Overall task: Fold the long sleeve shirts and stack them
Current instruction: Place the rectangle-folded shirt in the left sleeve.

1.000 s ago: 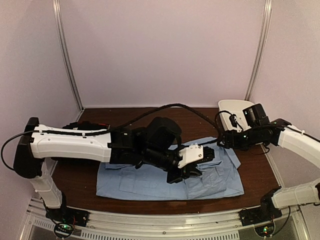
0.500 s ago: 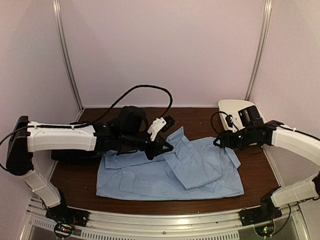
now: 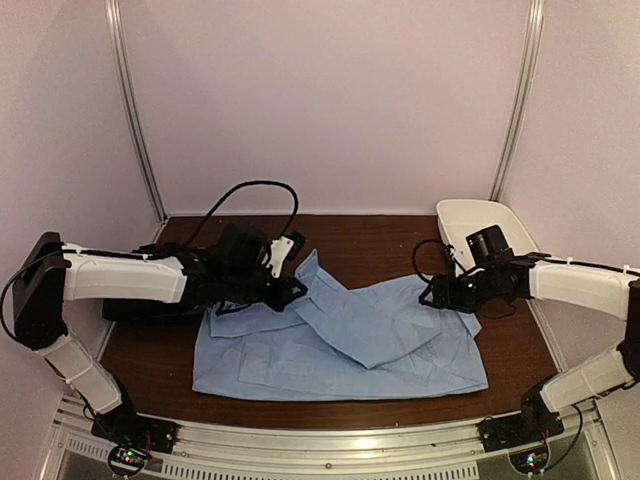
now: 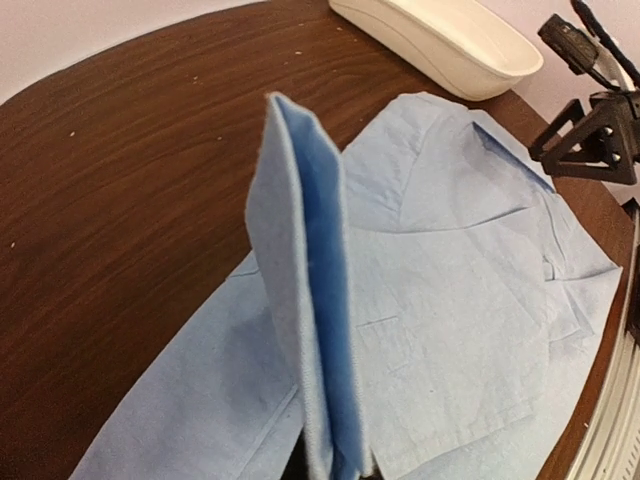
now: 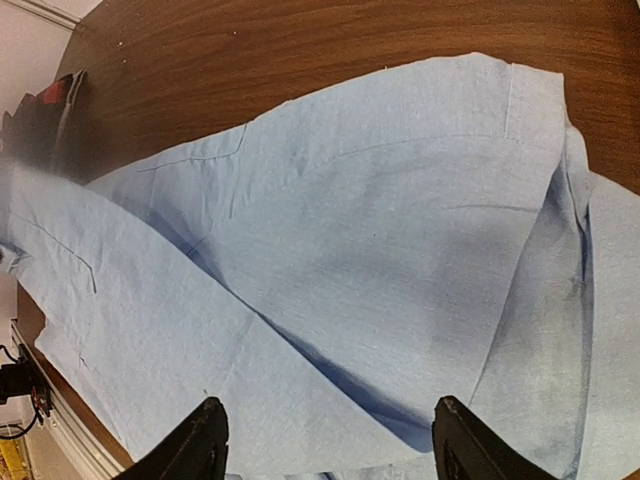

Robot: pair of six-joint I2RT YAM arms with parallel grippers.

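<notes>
The light blue shirt (image 3: 340,345) lies spread across the brown table (image 3: 400,240). My left gripper (image 3: 287,283) is shut on a folded strip of it. That strip stands up out of the jaws as a narrow blue ridge (image 4: 305,300) in the left wrist view and is lifted toward the shirt's left shoulder. My right gripper (image 3: 430,297) hovers over the shirt's right side, open, with nothing between its fingertips (image 5: 205,440). Below it a diagonal crease runs across the cloth (image 5: 330,250). A black garment (image 3: 135,308) shows partly under my left arm.
A white oval tub (image 3: 485,225) stands at the back right corner, behind my right arm, and also shows in the left wrist view (image 4: 440,40). A black cable (image 3: 245,190) loops above my left wrist. Bare wood lies behind the shirt.
My left gripper has pulled back from the middle of the shirt to the left, drawing the blue fold with it. My right gripper has dropped slightly down and left toward the cloth.
</notes>
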